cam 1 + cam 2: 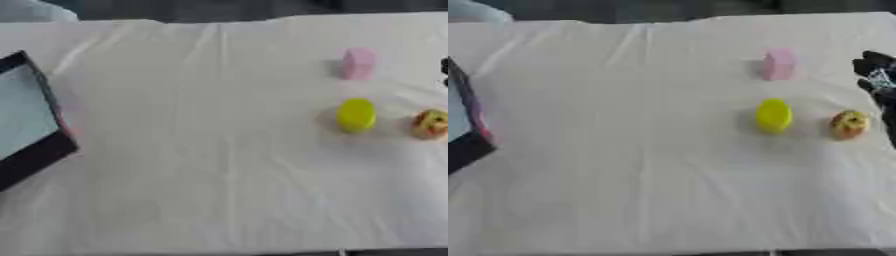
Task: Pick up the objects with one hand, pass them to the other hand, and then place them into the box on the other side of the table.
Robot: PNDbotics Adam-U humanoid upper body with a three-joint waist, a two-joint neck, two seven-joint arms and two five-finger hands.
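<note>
White cloth (201,150), yellow piece (356,115) standing on it as landmark, pink block (358,63) beyond it, red-and-yellow piece (430,124) just right of it, box (31,125) far left at the edge, right hand (877,75) right of the block – fingers indistinct, cannot tell.

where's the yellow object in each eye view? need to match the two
Left eye view: yellow object, right of centre, on the white cloth.
Right eye view: yellow object, shifted a little further left.
Shared landmark: the pink block stands just beyond it, slightly to its right, in both.
</note>
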